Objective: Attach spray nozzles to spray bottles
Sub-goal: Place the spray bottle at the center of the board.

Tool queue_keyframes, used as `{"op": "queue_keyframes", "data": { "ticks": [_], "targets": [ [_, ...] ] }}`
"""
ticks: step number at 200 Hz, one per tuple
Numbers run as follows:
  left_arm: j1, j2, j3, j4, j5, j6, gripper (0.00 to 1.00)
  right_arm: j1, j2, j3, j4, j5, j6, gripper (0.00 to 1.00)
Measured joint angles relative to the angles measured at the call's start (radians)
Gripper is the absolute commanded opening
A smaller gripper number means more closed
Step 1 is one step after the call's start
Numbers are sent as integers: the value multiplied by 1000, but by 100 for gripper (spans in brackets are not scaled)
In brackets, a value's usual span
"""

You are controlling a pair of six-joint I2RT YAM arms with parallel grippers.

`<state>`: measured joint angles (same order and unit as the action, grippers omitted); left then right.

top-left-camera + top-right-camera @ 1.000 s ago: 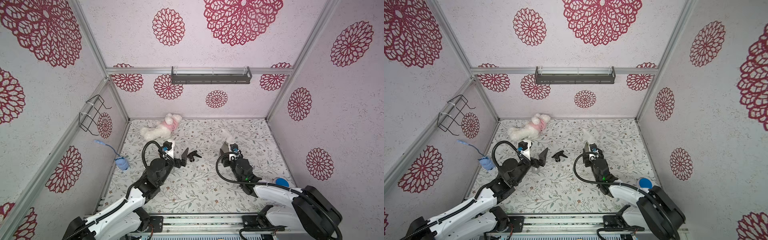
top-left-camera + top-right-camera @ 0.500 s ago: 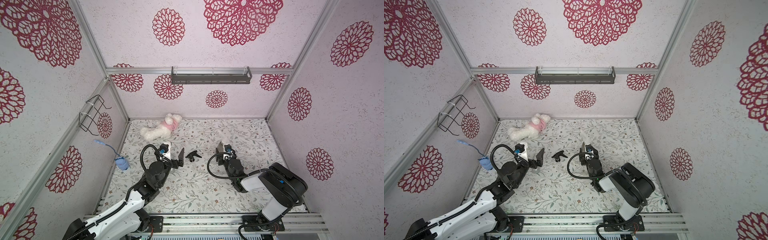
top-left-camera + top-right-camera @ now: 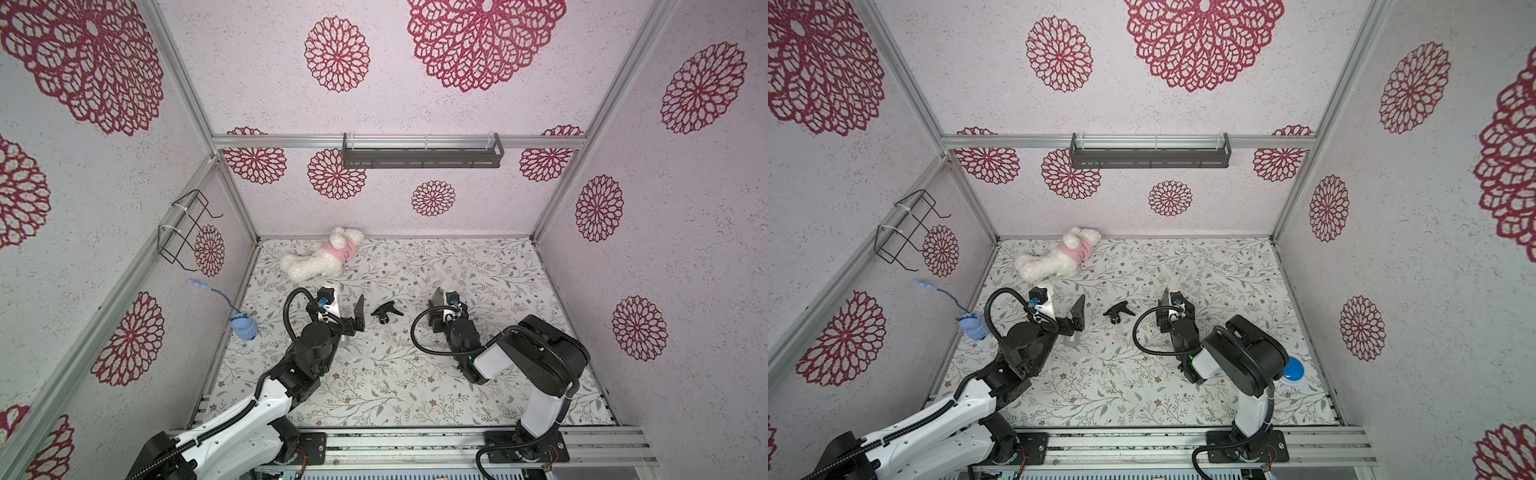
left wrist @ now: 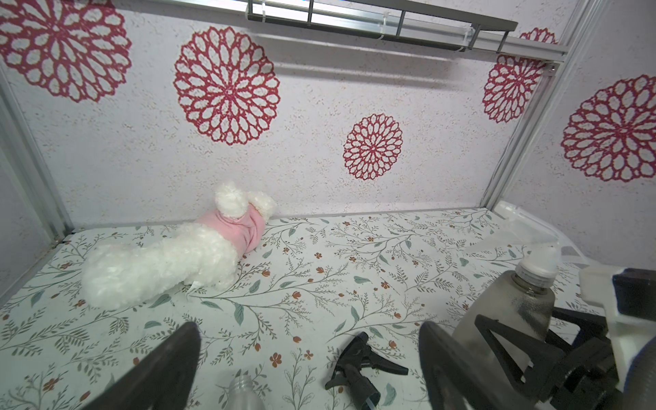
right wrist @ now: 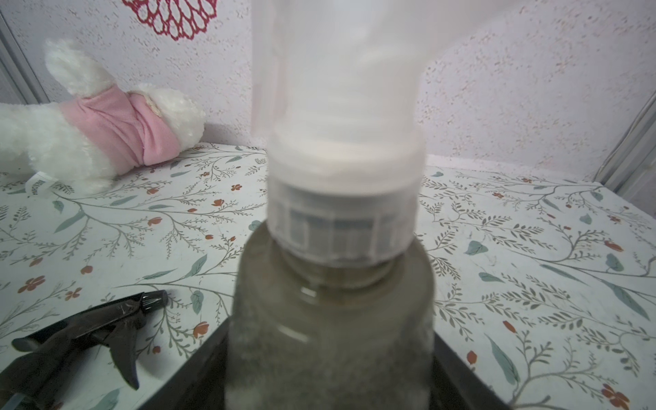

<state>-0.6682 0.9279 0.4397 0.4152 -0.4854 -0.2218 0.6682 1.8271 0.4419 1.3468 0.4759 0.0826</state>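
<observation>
A smoky grey-brown spray bottle (image 5: 330, 319) stands upright right of centre, with a clear spray nozzle (image 5: 340, 177) on its neck. My right gripper (image 5: 330, 390) has a jaw close on each side of its body; whether they press on it does not show. This bottle (image 4: 514, 309) also shows in the left wrist view and in a top view (image 3: 436, 297). A black spray nozzle (image 3: 386, 311) lies loose on the floor between the arms. My left gripper (image 4: 309, 340) is open above the clear spray bottle (image 4: 241, 390), which lies on the floor (image 3: 1071, 340).
A white plush toy (image 3: 320, 259) in pink lies at the back left. A small blue gadget (image 3: 245, 328) sits by the left wall under a wire basket (image 3: 187, 232). A dark shelf (image 3: 422, 151) hangs on the back wall. A blue disc (image 3: 1292, 368) lies at front right.
My right arm has folded, its elbow rising, and its gripper has shifted slightly left at the smoky bottle. My left gripper has drawn a little leftward, still open.
</observation>
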Motion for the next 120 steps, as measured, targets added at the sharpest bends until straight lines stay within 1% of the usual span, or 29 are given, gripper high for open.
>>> {"op": "queue_keyframes", "data": {
  "ticks": [27, 60, 75, 100, 120],
  "targets": [
    [2, 0, 3, -2, -6, -14, 97, 10, 46, -17, 63, 24, 6, 77],
    [2, -4, 3, -2, -8, -16, 97, 32, 92, -24, 111, 48, 3, 92],
    [2, -7, 3, -7, -8, -18, 97, 43, 97, -36, 106, 57, 2, 95],
    [2, -25, 3, -19, -14, -33, 97, 63, 57, -67, 88, 81, -5, 99],
    [2, -41, 7, -39, -19, -44, 97, 85, -16, -97, 71, 105, -15, 99]
  ]
}}
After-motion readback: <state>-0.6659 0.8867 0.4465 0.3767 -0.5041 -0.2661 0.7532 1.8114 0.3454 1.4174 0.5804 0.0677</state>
